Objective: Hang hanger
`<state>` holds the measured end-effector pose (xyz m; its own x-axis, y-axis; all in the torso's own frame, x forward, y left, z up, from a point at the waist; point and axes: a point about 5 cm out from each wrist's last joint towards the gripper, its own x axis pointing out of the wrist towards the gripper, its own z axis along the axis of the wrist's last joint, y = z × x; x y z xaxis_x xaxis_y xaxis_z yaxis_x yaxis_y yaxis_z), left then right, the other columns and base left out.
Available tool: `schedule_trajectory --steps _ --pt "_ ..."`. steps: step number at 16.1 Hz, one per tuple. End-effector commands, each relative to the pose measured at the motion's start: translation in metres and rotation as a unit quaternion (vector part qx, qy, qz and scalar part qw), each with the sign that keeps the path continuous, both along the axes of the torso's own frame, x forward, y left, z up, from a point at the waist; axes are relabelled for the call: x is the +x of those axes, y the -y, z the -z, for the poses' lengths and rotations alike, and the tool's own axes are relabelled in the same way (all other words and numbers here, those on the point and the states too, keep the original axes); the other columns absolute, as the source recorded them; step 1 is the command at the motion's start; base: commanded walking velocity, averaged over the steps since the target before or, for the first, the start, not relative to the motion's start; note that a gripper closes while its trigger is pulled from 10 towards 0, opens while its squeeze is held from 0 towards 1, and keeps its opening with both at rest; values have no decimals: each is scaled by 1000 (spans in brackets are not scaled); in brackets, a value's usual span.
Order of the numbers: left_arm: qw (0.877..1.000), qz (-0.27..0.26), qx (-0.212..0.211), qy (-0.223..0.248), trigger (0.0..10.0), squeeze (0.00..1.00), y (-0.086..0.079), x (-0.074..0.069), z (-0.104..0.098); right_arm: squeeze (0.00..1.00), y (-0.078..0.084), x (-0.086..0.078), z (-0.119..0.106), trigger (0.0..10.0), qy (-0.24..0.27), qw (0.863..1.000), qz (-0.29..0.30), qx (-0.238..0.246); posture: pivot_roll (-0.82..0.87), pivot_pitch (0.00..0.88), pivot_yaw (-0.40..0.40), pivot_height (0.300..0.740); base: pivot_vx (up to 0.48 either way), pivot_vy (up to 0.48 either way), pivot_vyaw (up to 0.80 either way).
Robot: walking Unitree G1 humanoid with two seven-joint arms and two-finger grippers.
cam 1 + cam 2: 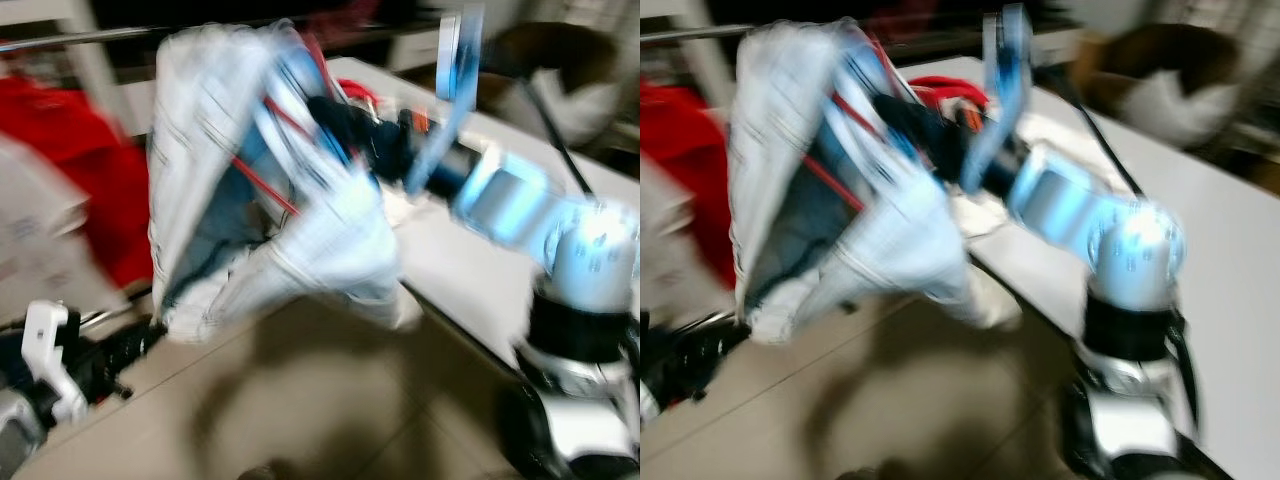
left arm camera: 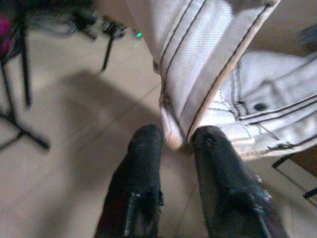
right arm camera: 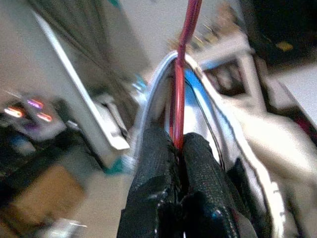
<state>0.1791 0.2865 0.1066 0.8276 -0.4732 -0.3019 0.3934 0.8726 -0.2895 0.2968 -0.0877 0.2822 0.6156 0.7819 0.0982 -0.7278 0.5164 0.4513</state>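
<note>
The head views are heavily blurred. The right gripper (image 3: pixel 177 144) is raised in front of the robot, its fingers (image 3: pixel 153 163) clenched on the thin red hanger (image 3: pixel 179 74), whose wire runs up from between the tips. A pale, washed denim jacket (image 1: pixel 250 200) with dark stitching hangs on that hanger, bunched and swung out to the robot's left, with red lengths of the hanger showing inside its opening. The silver right arm (image 1: pixel 520 200) reaches up from the lower right, above a white worktop (image 1: pixel 470 270).

A metal rail (image 1: pixel 80 38) crosses the top left of the head view, and red clothing (image 1: pixel 90 180) hangs below it, behind the jacket. The floor (image 1: pixel 300 400) is beige tile and carries the jacket's shadow.

The left gripper (image 2: pixel 177 141) is low at the robot's left, just under the jacket's lower edge. Its two black fingers (image 2: pixel 143 163) stand a little apart with a fold of the hem between the tips (whether they actually pinch the cloth, I cannot tell). A dark snap button (image 2: pixel 260 106) shows on the jacket nearby. No label or writing can be read anywhere.
</note>
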Motion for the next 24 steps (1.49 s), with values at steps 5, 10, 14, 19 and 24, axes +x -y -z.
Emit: schedule_trajectory --steps 5,10,14,19,24 --pt "1000 14 10 3 10000 1000 0 -6 -11 0 7 17 86 10000 -44 988 105 -102 21 0 -46 727 0 0 793" --pt "997 23 9 74 10000 1000 19 20 -32 0 6 12 143 10000 -48 980 127 -142 19 0 -39 727 0 0 800" --pt "989 -16 66 128 10000 0 45 49 -49 0 14 7 145 10000 -36 979 177 -95 27 0 -62 727 0 0 800" --pt "980 -73 77 167 10000 0 74 69 -58 0 29 -3 158 10000 -13 949 284 -133 -6 0 -39 727 0 0 160" --pt "975 -118 98 161 10000 0 81 75 -45 0 33 -7 159 10000 13 945 303 -118 -12 0 -17 727 107 0 0"
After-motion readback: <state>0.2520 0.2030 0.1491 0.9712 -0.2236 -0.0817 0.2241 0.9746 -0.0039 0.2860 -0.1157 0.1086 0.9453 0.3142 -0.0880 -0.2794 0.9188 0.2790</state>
